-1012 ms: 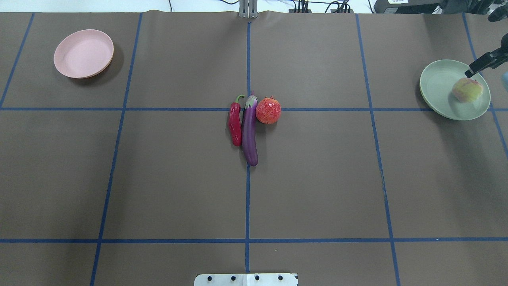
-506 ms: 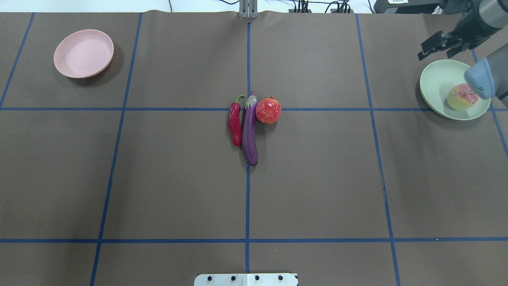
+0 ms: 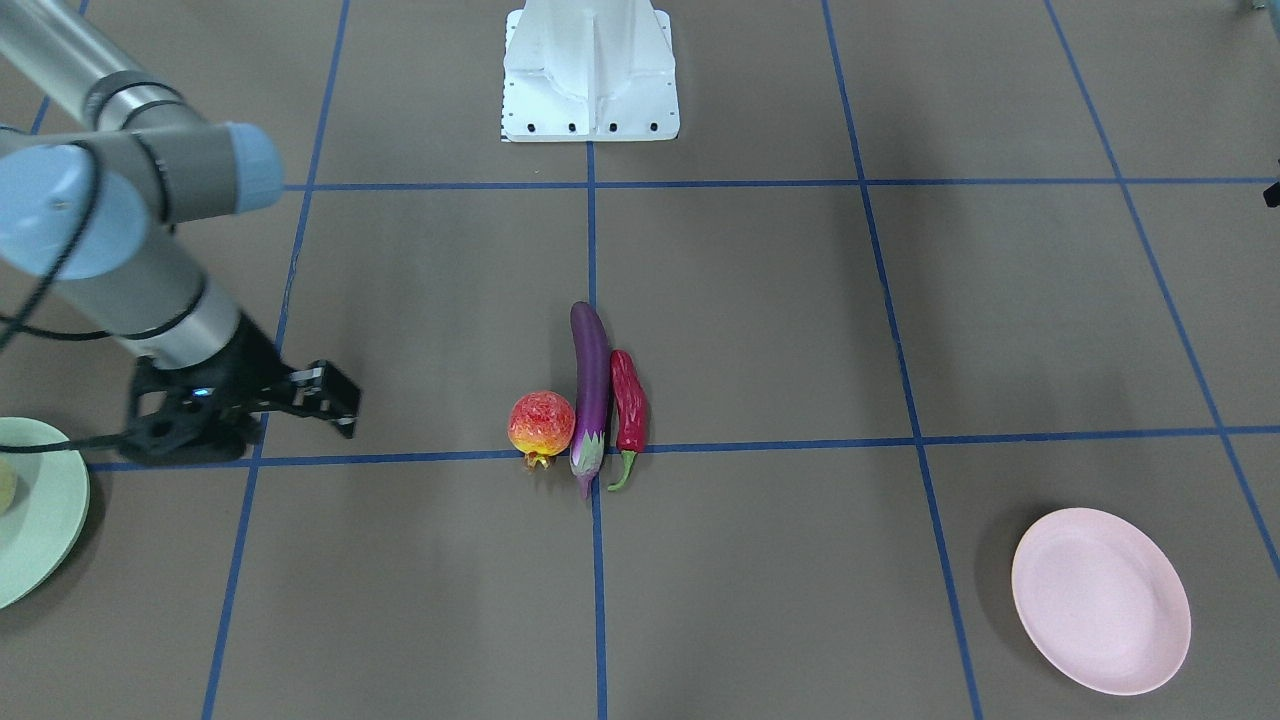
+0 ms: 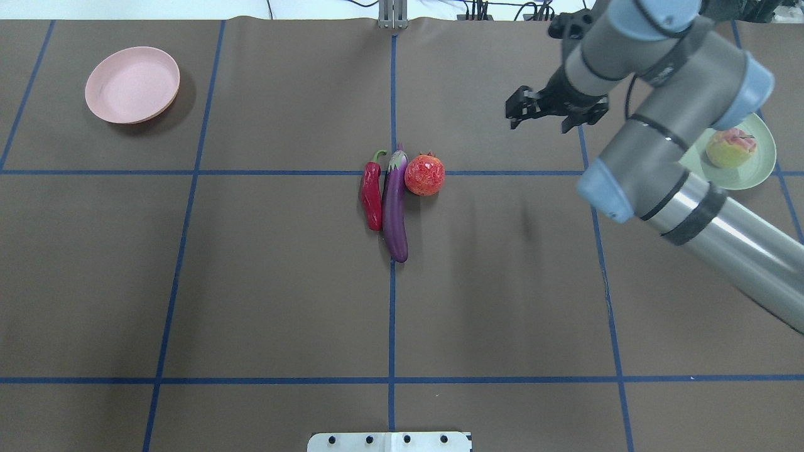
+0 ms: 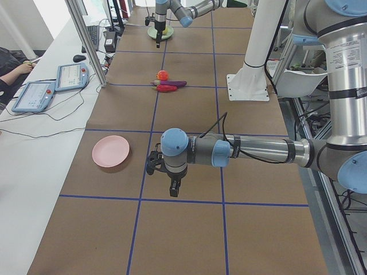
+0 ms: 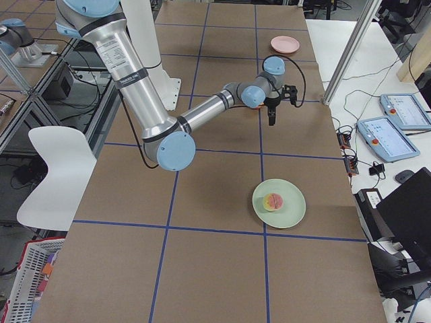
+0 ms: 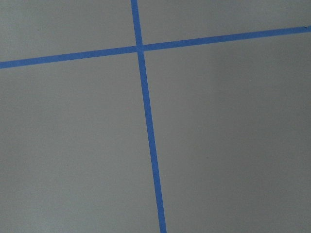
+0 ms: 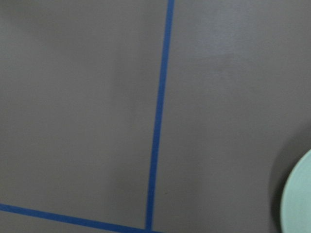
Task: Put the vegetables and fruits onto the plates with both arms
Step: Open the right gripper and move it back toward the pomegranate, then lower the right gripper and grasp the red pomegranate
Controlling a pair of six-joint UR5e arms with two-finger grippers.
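The purple eggplant (image 4: 395, 207), the red chili (image 4: 372, 196) and the red-orange pomegranate (image 4: 424, 174) lie side by side at the table's centre, also in the front view (image 3: 590, 380) (image 3: 629, 403) (image 3: 541, 423). The peach (image 4: 730, 148) sits in the mint green plate (image 4: 754, 177) at the right. The pink plate (image 4: 132, 84) is empty at the far left. My right gripper (image 4: 516, 113) hangs open and empty above the table, right of the pomegranate; it also shows in the front view (image 3: 335, 400). My left gripper (image 5: 167, 179) shows only in the left exterior view, near the pink plate (image 5: 110, 151); it is empty, but I cannot tell whether it is open or closed.
The white pedestal base (image 3: 590, 70) stands at the robot's side of the table. Blue tape lines cross the brown mat. The right wrist view shows the green plate's rim (image 8: 299, 199) at its right edge. Tablets (image 5: 34, 94) lie on the side bench.
My right arm has swung from over the green plate leftward toward the table's centre. The peach has shifted slightly within the green plate. The other produce has not moved.
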